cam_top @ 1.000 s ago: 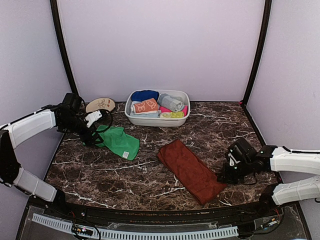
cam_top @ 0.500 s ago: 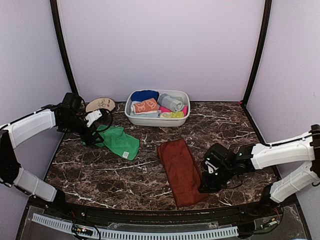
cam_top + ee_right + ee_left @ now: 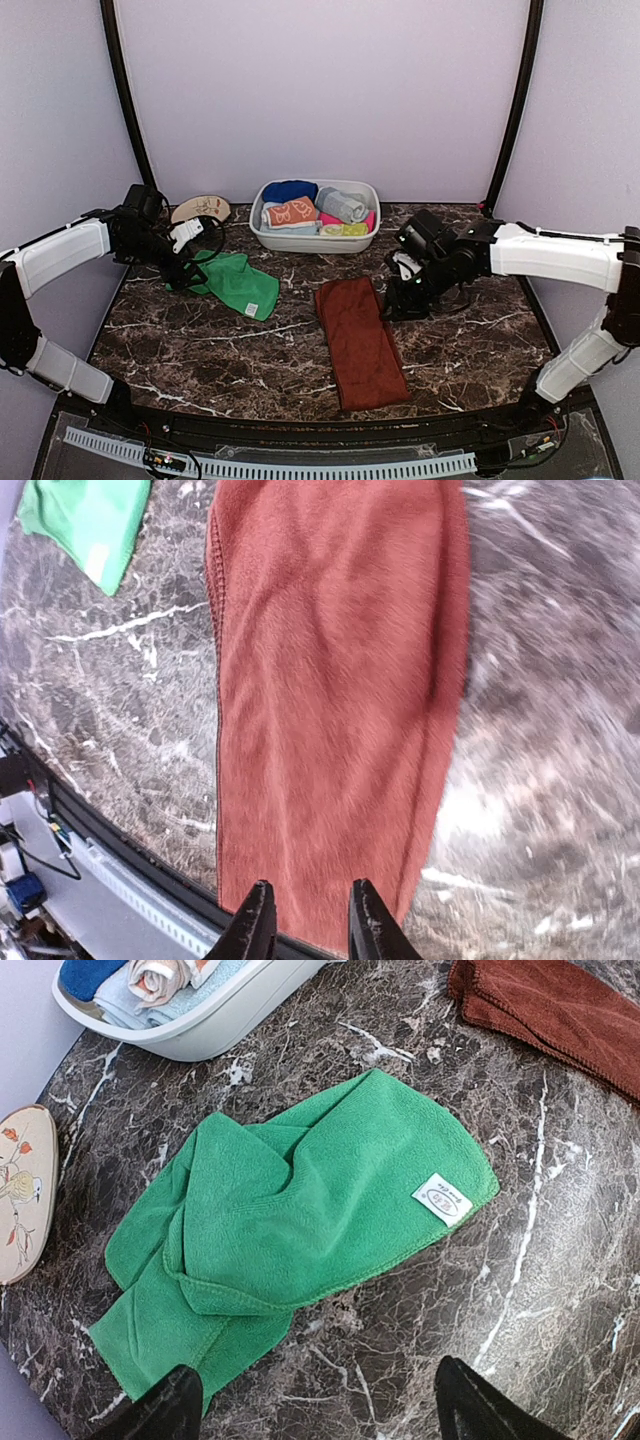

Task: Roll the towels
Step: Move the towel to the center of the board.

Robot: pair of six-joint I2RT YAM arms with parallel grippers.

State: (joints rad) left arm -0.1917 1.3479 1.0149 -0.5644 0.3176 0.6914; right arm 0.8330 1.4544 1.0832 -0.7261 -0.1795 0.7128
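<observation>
- The white basin [image 3: 362, 238] sits at the back middle of the marble bench [image 3: 480, 345]; every place below is told from it.
- Inside the basin lie rolled towels, among them the orange towel [image 3: 292, 212] with cream prints, a blue one [image 3: 290, 189] behind it and a grey one [image 3: 342, 204] to its right.
- The green towel [image 3: 300, 1200] lies crumpled and partly folded on the bench, in front of the basin and to its left, with its white tag [image 3: 442, 1199] face up.
- The left pincer [image 3: 318, 1370] hovers over the green towel's side away from the basin, jaws spread wide, nothing in them.
- The rust-brown towel [image 3: 361, 340] lies flat as a long strip straight in front of the basin (folded double, by the layered edge seen from the left wrist).
- The right pincer [image 3: 308, 900] is by the strip's end nearest the basin, on its right side, fingers only a little apart and gripping nothing.
- A flat oval plaque [image 3: 20, 1190] with a bird picture lies left of the basin.
</observation>
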